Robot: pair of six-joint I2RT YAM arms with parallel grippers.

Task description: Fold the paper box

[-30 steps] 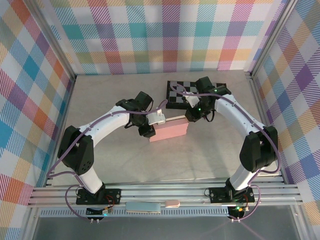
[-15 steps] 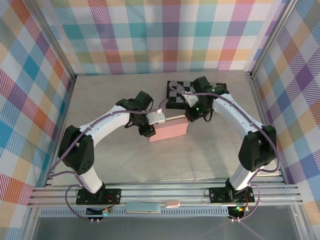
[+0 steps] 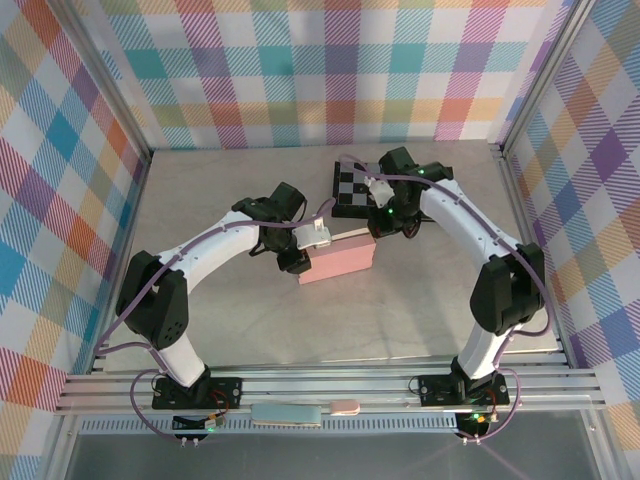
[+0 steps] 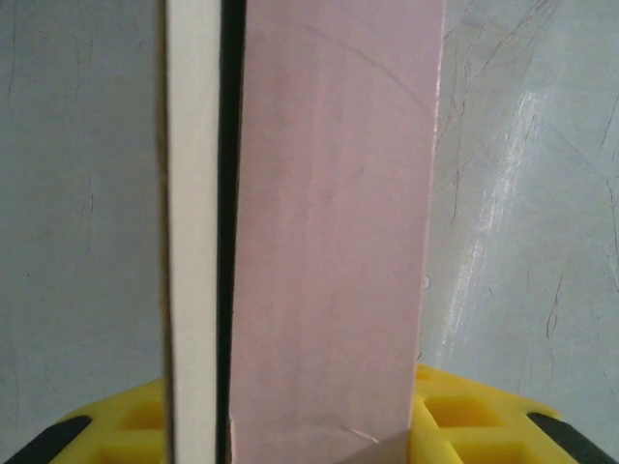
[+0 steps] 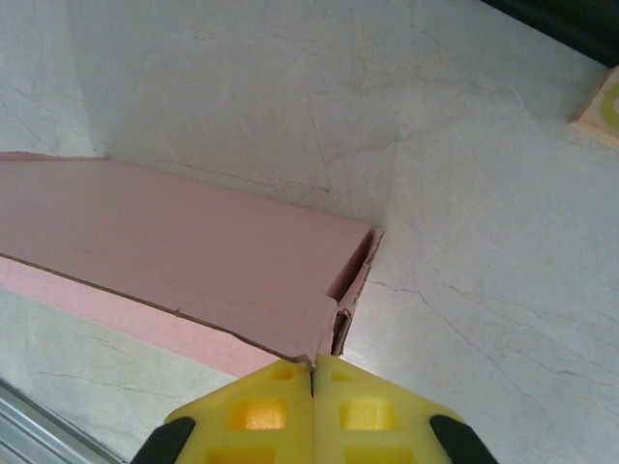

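Note:
The paper box (image 3: 337, 261) is a pale pink shallow box lying on the table between the two arms. My left gripper (image 3: 308, 243) sits at its left end. In the left wrist view a pink panel of the box (image 4: 334, 222) and a cream edge strip (image 4: 193, 222) span the gap between the yellow fingers (image 4: 464, 416), so the left gripper (image 4: 295, 411) is part open, astride the box's edge. My right gripper (image 3: 378, 228) is at the box's back right corner. It is shut (image 5: 312, 362), with the tips touching the box's frayed corner (image 5: 338, 309) and nothing visibly between them.
A black-and-grey chequered board (image 3: 352, 188) lies just behind the box, partly under the right arm. A small pale block (image 5: 602, 104) with a green mark sits to the right of the box. Aluminium frame rails and plaid walls enclose the table.
The right gripper has shifted a little left and toward the back along the box's right end. The left gripper and the box have stayed in place.

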